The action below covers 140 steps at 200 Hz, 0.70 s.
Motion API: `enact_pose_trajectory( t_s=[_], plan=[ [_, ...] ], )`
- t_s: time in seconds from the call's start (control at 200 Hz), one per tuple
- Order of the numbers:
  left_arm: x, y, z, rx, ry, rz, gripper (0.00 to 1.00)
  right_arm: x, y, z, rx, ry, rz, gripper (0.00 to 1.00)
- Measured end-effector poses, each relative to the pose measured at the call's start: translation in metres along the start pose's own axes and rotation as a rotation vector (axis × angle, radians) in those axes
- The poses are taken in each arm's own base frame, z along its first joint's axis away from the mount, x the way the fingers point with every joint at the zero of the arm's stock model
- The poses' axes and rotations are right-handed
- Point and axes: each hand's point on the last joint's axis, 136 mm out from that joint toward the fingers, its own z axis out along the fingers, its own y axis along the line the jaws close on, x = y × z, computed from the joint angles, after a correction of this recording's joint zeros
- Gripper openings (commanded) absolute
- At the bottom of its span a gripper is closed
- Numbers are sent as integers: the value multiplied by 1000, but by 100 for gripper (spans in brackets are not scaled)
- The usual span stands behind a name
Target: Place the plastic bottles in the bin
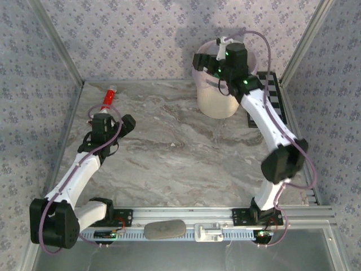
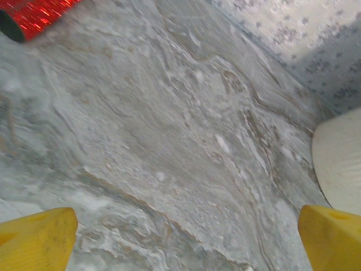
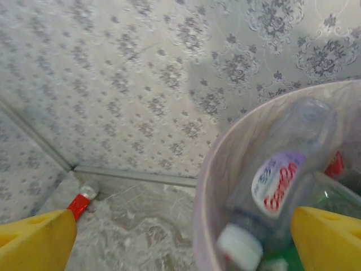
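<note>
Two Grippers Open: Visible Bottles Lie in the Bin

1. Position of parts. The right gripper (image 3: 180,226) hangs directly above the bin (image 1: 217,101). Its jaws are spread wide and nothing sits between them. The left gripper (image 2: 186,223) hovers low over the marble table (image 2: 169,141), also spread wide and empty. The red tube (image 1: 108,97) lies just beyond it, near the back wall.

2. Location of work items. Every bottle in sight is inside the bin. A clear bottle (image 3: 276,186) with a printed label and a white cap (image 3: 240,245) rests slanted against the lilac liner, cap lowest. Other items beneath it are too blurred to name.

3. Handling characteristics (judgement). The bottles look empty, so they are probably very light. Their walls are probably thin and will dent under pressure. The round, smooth bodies are likely to roll or slip sideways.

4. Recommended grip (judgement). Close across the middle of the body, at the label, with the fingers square to the long axis. The shoulder below the cap is stiffer and serves as an alternative. Leave the red tube alone, since it is not a bottle.
</note>
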Motion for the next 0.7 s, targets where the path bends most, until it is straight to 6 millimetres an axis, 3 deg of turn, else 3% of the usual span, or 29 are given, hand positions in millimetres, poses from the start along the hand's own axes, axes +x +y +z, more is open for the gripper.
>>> enact_pose_trajectory(
  t_s=[0.13,0.275,0.415,0.545,0.63,0.7],
  plan=[
    [-14,16,0,-61,-51,6,100,13,10,-52,-11,-10,-57,99],
    [-24,36,2,-121,-98,23,100,64,-2,-84,33,58,-97,99],
    [-23,52,5,-179,-125,85,100,146,-47,-100,173,187,-118,99],
    [-18,68,8,-230,-142,141,100,229,-104,-114,349,328,-126,99],
    [-15,76,9,-256,-150,172,100,262,-141,-126,465,375,-123,99],
    [-15,81,9,-282,-158,201,100,274,-166,-134,544,373,-123,99]
  ],
)
